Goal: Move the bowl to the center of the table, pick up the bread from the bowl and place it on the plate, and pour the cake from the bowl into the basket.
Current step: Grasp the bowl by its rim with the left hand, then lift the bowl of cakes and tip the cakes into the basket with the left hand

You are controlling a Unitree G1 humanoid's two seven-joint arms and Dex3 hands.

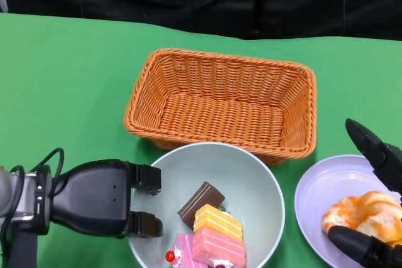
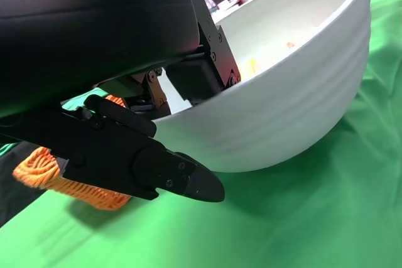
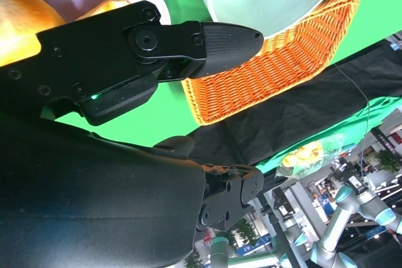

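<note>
The bowl sits low in the middle of the head view, just in front of the basket and close to touching it, so the move to the centre of the counter looks done. The left hand is closing on the bowl's rim at the lower left of the frame: the left wrist view shows fingers hooked over the rim into the bowl while a lower finger lies along the outer wall. The bowl looks slanted in that view, though it still rests flat on the counter.

Over at the lower right, the bread lies on the plate, so that step also appears complete. The right hand brackets the bread, one finger above and one below; the fingers are spread, and they have let go of the bread and no longer touch it.

The cake pieces, brown, yellow and pink, are in the bowl, and the basket holds nothing visible. So the pour is what remains: likely lifting the bowl and tipping it toward the basket.
</note>
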